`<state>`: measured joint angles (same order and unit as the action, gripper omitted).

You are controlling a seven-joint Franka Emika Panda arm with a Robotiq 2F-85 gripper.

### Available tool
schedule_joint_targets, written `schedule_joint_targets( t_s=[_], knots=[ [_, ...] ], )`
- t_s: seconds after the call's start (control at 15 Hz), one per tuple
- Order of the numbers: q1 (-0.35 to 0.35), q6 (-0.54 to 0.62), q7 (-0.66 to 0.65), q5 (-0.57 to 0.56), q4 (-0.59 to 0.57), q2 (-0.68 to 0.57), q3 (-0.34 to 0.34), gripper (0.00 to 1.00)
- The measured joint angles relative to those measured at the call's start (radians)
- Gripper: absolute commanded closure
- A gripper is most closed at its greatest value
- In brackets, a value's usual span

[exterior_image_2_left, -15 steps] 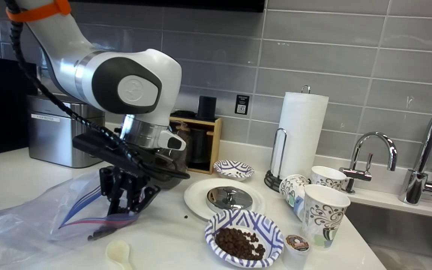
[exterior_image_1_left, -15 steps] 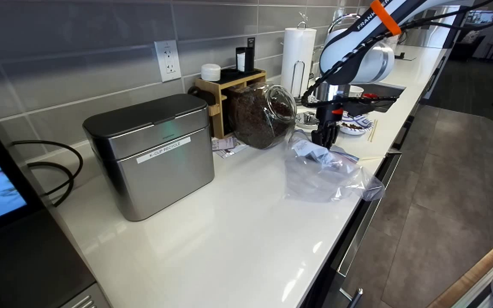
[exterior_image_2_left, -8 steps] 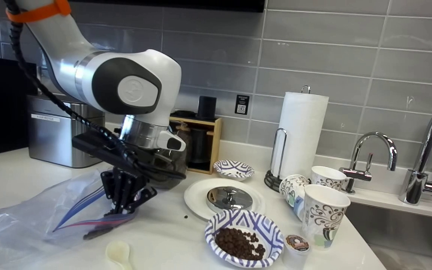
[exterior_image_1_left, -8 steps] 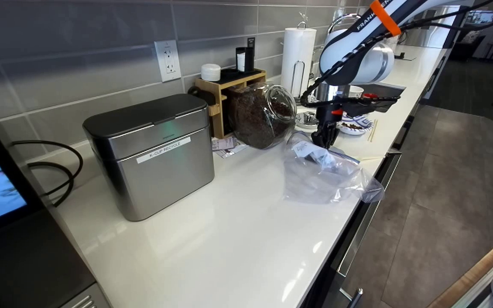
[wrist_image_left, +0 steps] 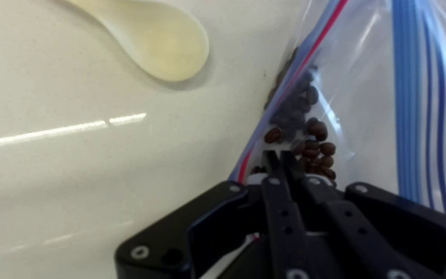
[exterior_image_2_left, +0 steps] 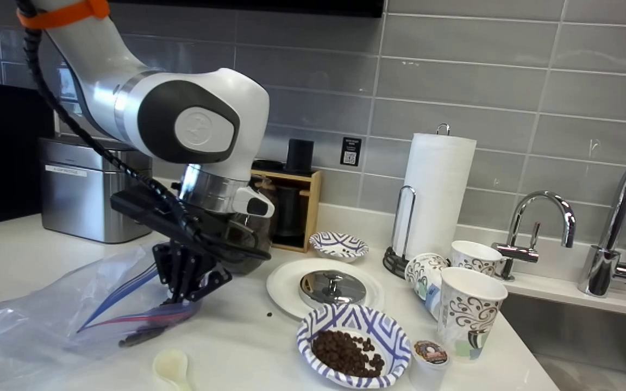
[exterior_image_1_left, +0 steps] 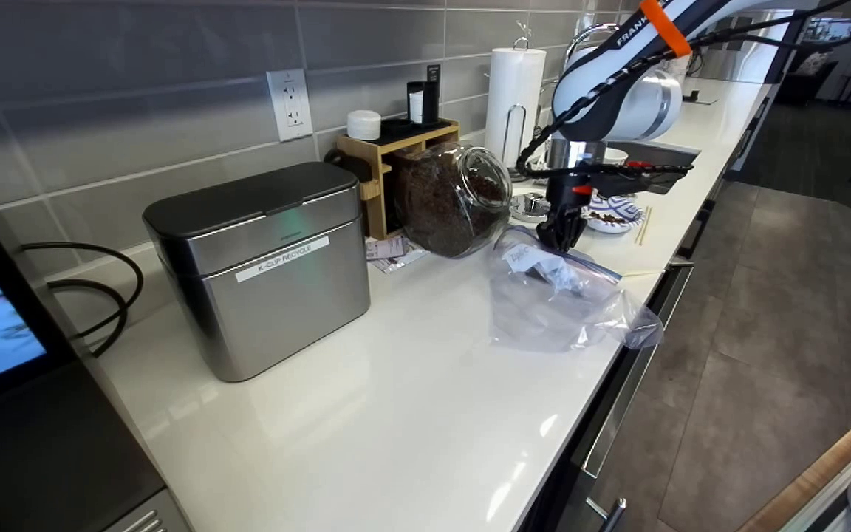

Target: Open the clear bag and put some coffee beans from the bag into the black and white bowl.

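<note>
Wrist view shows the gripper nearly closed in the mouth of the clear bag, tips beside coffee beans.

My arm is white, a dark oval panel around its pale emblem disc left of centre in an exterior view — orange band at upper left, black ribbed cable, silver collar. The lettering FRANK shows at upper right in an exterior view. My gripper, low in the wrist view, is black — angular links, round silvery screws.
</note>
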<state>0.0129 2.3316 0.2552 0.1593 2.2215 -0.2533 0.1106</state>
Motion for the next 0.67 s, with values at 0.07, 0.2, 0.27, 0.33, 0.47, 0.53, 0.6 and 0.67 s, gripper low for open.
schedule_joint_targets(
  t_s=[0.07,0.2,0.27,0.33,0.47,0.53,0.6,0.67],
  knots=[
    [-0.004,-0.003,0.004,0.019,-0.002,0.003,0.000,0.99],
    [-0.013,-0.020,0.022,0.066,-0.010,0.012,0.001,0.99],
    [-0.019,-0.038,0.038,0.097,-0.017,0.019,0.001,0.99],
    [-0.026,-0.059,0.054,0.127,-0.023,0.027,0.001,0.99],
    [-0.041,-0.101,0.084,0.182,-0.036,0.046,0.000,0.99],
    [-0.049,-0.124,0.096,0.205,-0.043,0.058,-0.003,0.99],
    [-0.057,-0.145,0.105,0.225,-0.049,0.069,-0.007,0.99],
    [-0.064,-0.165,0.113,0.242,-0.053,0.082,-0.014,0.99]
  ],
)
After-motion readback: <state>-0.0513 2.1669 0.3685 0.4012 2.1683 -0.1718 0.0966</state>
